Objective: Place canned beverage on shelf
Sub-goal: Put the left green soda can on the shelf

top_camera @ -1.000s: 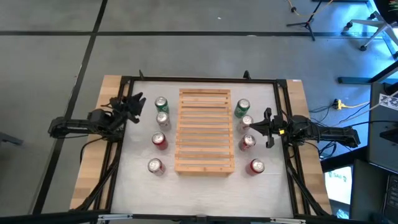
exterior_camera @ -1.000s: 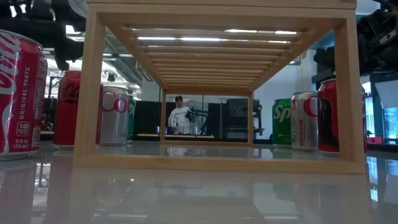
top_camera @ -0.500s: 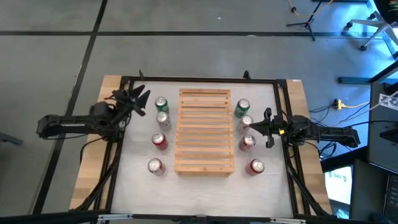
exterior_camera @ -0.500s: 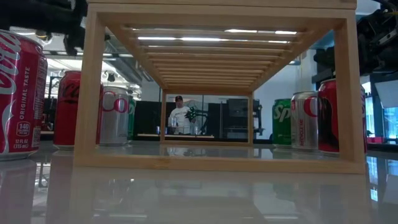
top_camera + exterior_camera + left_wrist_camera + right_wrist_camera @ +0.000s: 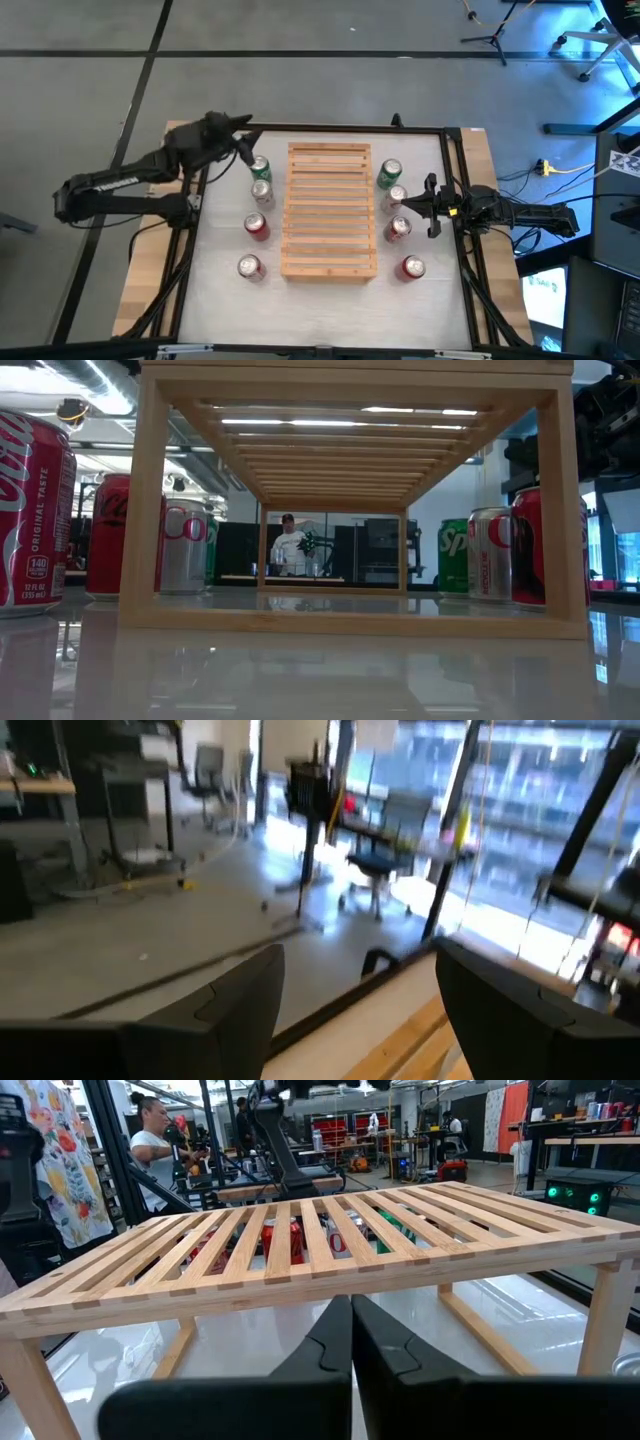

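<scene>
Your left tool (image 5: 243, 123), fingers parted and empty, is hovering at the shelf's (image 5: 329, 210) ten o'clock, probably lining up above the green can (image 5: 259, 167); your right tool (image 5: 432, 207), closed, is waiting at three o'clock.

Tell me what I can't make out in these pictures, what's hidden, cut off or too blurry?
- Red can, low view: cut off by the picture's edge.
- Red can, low view: partly behind the shelf post.
- Left gripper, high view: too small to judge its fingers; its wrist view is blurred and shows no can.
- Cans behind the slats, right wrist view: only slivers show, brands unreadable.
- Right gripper blocks the table just ahead.
</scene>
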Controlling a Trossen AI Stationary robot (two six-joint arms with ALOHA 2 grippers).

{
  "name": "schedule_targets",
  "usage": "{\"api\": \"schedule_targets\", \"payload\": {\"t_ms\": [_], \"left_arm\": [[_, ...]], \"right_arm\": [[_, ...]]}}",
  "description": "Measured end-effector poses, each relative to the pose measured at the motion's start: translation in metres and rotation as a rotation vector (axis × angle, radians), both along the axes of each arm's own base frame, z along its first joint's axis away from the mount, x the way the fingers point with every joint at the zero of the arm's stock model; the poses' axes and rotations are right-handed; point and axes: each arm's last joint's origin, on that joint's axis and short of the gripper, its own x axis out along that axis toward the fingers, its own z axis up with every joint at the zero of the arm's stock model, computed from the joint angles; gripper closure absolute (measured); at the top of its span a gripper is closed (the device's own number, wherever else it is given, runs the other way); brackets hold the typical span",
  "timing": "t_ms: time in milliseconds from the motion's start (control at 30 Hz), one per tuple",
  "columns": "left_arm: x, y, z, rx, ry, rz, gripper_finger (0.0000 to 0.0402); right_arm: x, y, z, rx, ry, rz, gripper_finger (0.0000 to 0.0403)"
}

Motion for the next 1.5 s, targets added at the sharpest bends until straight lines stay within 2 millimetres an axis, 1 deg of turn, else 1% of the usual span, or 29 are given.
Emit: {"api": "schedule_targets", "payload": {"t_ms": [133, 300, 433, 600, 767, 933, 1000, 1267, 1333, 1500], "left_arm": [[0.01, 0.017, 0.012, -0.077, 0.119, -0.045, 0.0147], [0.015, 0.037, 0.014, -0.222, 0.274, -0.103, 0.0147], [0.017, 0.051, 0.008, -0.338, 0.369, -0.113, 0.0147], [0.013, 0.064, -0.006, -0.47, 0.442, -0.123, 0.0147], [0.007, 0.071, -0.019, -0.603, 0.501, -0.138, 0.0147], [0.001, 0.074, -0.028, -0.692, 0.557, -0.119, 0.0147], [-0.002, 0.075, -0.028, -0.69, 0.577, -0.088, 0.0147], [-0.006, 0.08, -0.028, -0.588, 0.661, 0.091, 0.0147], [-0.007, 0.08, -0.028, -0.582, 0.664, 0.116, 0.0147], [-0.006, 0.08, -0.027, -0.579, 0.656, 0.112, 0.0147]], "right_arm": [[0.0, 0.0, 0.0, 0.0, 0.0, 0.0, 0.0403], [0.0, 0.0, 0.0, 0.0, 0.001, 0.001, 0.0403], [0.0, 0.0, 0.0, 0.0, 0.001, 0.001, 0.0403], [0.0, 0.0, 0.0, 0.0, 0.002, 0.001, 0.0403], [0.0, 0.0, 0.0, 0.0, 0.002, 0.001, 0.0403], [0.0, 0.0, 0.0, 0.0, 0.003, 0.001, 0.0403], [0.0, 0.0, 0.0, 0.0, 0.002, 0.001, 0.0403], [0.0, 0.0, 0.0, 0.0, 0.003, 0.001, 0.0403], [0.0, 0.0, 0.0, 0.0, 0.003, 0.001, 0.0403], [0.0, 0.0, 0.0, 0.0, 0.003, 0.001, 0.0403]]}}
